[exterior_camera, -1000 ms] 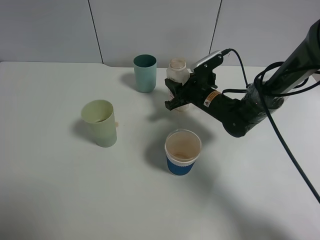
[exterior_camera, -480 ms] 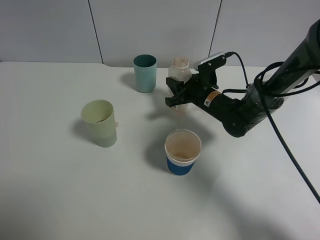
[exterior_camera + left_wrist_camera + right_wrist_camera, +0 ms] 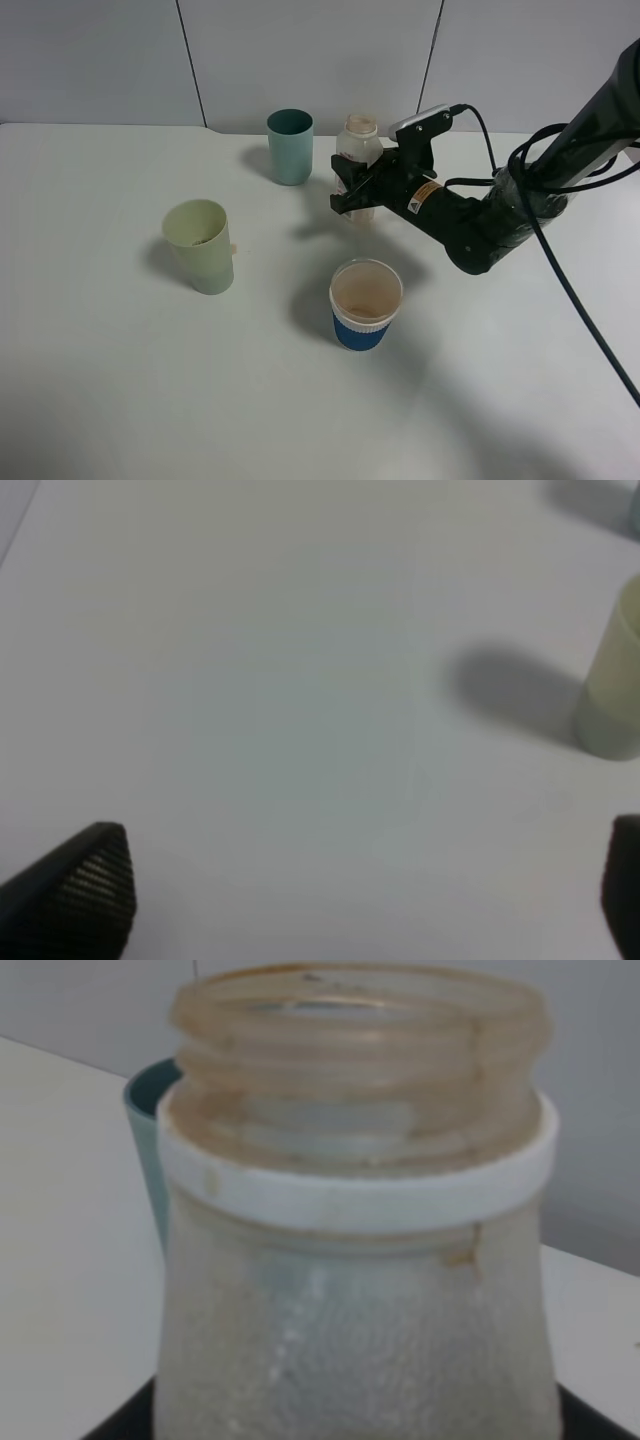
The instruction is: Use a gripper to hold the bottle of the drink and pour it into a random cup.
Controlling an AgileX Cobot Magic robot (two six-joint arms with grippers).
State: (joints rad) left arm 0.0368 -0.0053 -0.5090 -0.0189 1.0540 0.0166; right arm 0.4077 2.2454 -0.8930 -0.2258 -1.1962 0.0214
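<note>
the right gripper (image 3: 352, 196) holds the small translucent wide-necked plastic bottle (image 3: 357, 150) upright beside the teal plastic tumbler (image 3: 290, 146), jaws pinching its body. it still stands on the white tabletop (image 3: 120, 380).

On the white counter (image 3: 110, 400), three cups stand well apart: a teal-green plastic tumbler (image 3: 290, 146) near the back wall, a pale yellow-green plastic tumbler (image 3: 200, 246) to the left, and a clear cup with a blue sleeve (image 3: 366, 304) in the middle. Wide gaps lie between them; the front stretch is bare.
</note>
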